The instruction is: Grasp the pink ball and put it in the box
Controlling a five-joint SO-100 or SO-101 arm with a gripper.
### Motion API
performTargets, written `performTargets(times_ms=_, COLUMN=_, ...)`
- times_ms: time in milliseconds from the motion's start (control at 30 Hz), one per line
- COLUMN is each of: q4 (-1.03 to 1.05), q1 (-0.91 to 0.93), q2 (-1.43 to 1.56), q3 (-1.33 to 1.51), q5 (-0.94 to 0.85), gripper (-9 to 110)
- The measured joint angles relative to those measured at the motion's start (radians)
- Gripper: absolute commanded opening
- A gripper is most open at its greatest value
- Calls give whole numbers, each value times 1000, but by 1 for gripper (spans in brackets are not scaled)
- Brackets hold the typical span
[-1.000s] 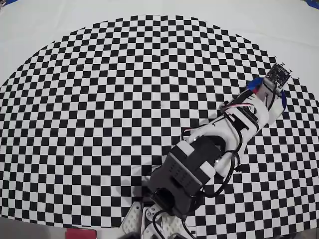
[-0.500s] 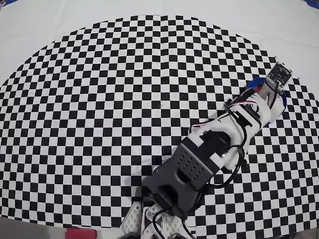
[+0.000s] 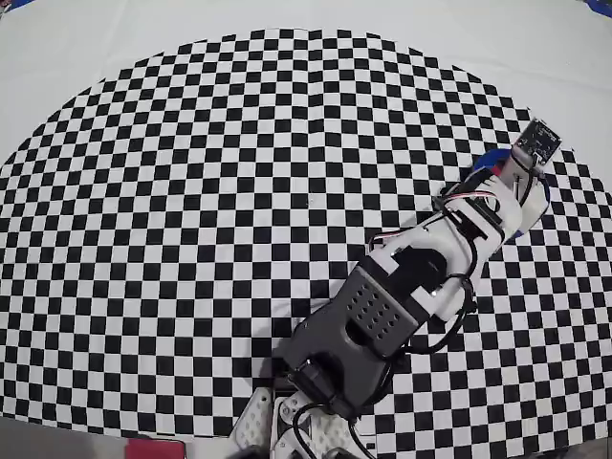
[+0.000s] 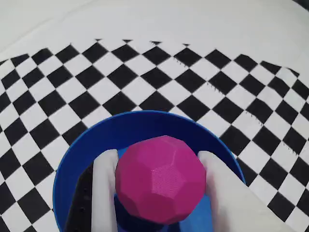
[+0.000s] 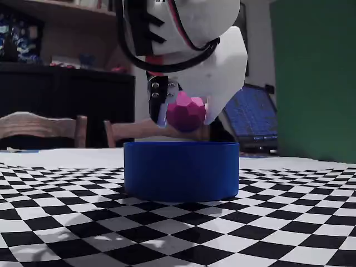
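A faceted magenta-pink ball [image 4: 161,180] sits between my two white fingers [image 4: 105,188], with my gripper [image 4: 157,159] shut on it. In the fixed view the pink ball [image 5: 186,113] hangs just above the rim of the box [image 5: 181,169], a round bright blue container standing on the checkered mat. From the wrist the box [image 4: 87,150] lies directly under the ball, its rim curving round both fingers. In the overhead view my arm [image 3: 421,277] reaches to the right and covers most of the box [image 3: 486,162]; the ball is hidden there.
The checkered mat [image 3: 220,191] spreads wide to the left of the arm on a white table. In the fixed view a laptop screen [image 5: 253,119] and a green panel [image 5: 314,78] stand behind the box, beyond the table.
The arm has stretched a little further right and lowered toward the box over the last second; the gripper stays shut on the ball.
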Motion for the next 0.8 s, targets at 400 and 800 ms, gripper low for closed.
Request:
performTargets(times_ms=400, q4=0, q1=0, q2=-18, q3=-17, q5=0, gripper=0)
performTargets(times_ms=800, q4=0, q1=0, q2=-18, q3=-20, q5=0, gripper=0)
